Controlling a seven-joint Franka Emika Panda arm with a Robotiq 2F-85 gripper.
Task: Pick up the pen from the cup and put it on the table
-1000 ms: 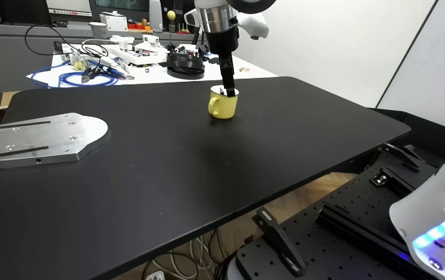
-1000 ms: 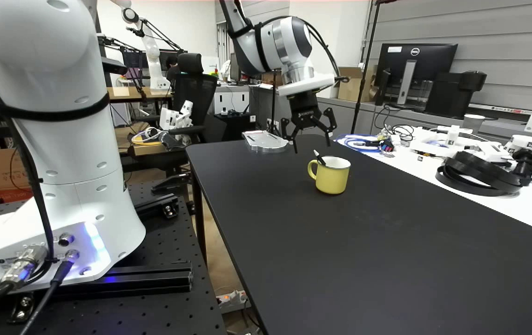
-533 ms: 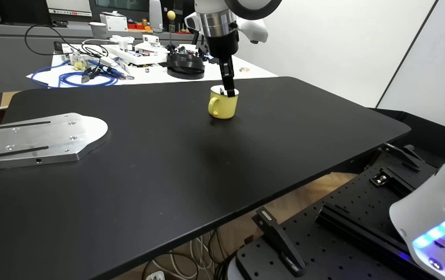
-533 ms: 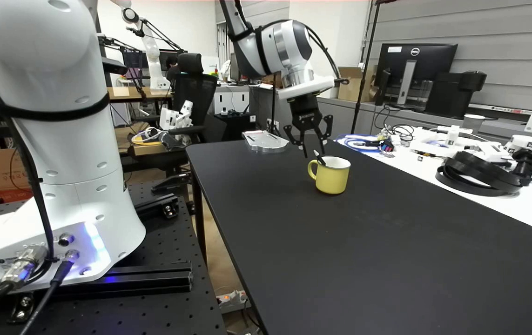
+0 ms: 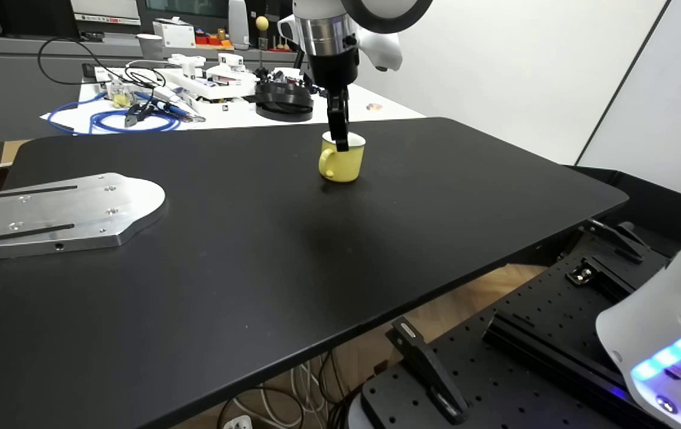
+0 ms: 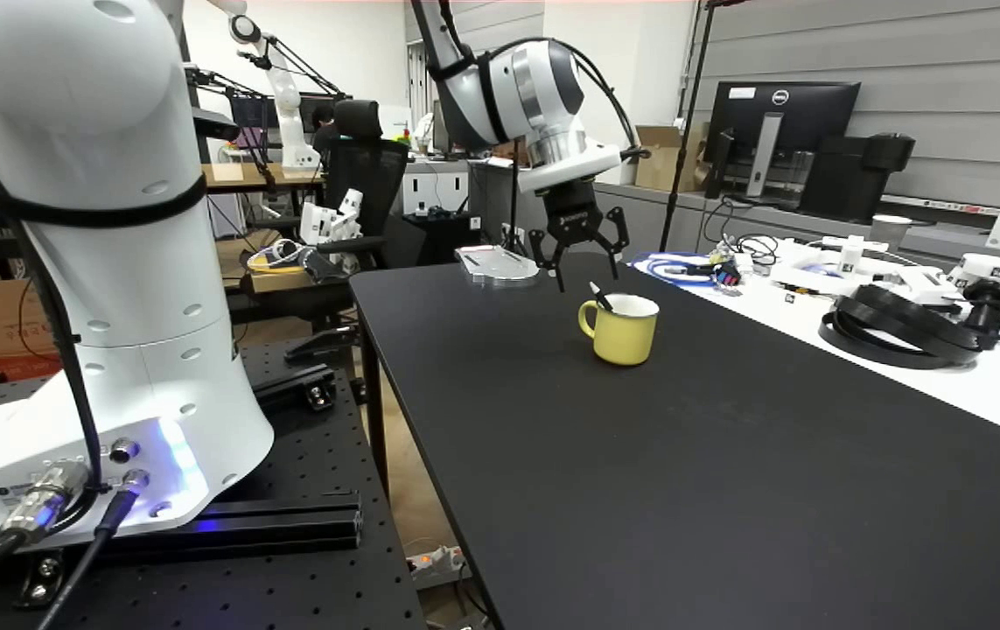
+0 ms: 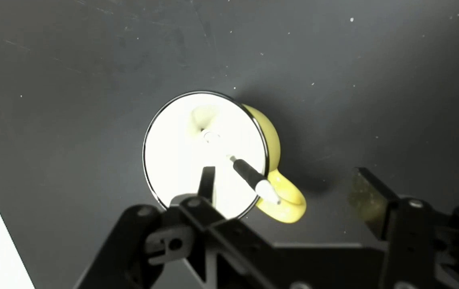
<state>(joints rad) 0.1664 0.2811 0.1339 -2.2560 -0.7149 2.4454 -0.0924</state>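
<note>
The pen (image 7: 249, 173), dark with a white tip, stands tilted inside the yellow cup (image 7: 270, 138), leaning on the rim above the handle. Its upper end also shows in an exterior view (image 6: 601, 297). The cup is upright on the black table (image 6: 727, 490), also in an exterior view (image 5: 346, 164), where a finger hides the pen. My gripper (image 7: 285, 174) is open and empty. In the wrist view the pen's white end appears between the fingers, one finger overlapping the cup opening. In an exterior view my gripper (image 6: 588, 280) is above and beside the cup.
A silver metal plate (image 5: 66, 208) lies at the table's edge and also shows in an exterior view (image 6: 498, 265). A white table (image 5: 388, 107) beside the black one holds cables, white parts and a black round object (image 5: 283, 101).
Half a second ago the fingers had moved closer together; now they are spread wide again, with nothing between them. The gripper has shifted slightly toward the cup's handle side. Pen and cup have not moved.
</note>
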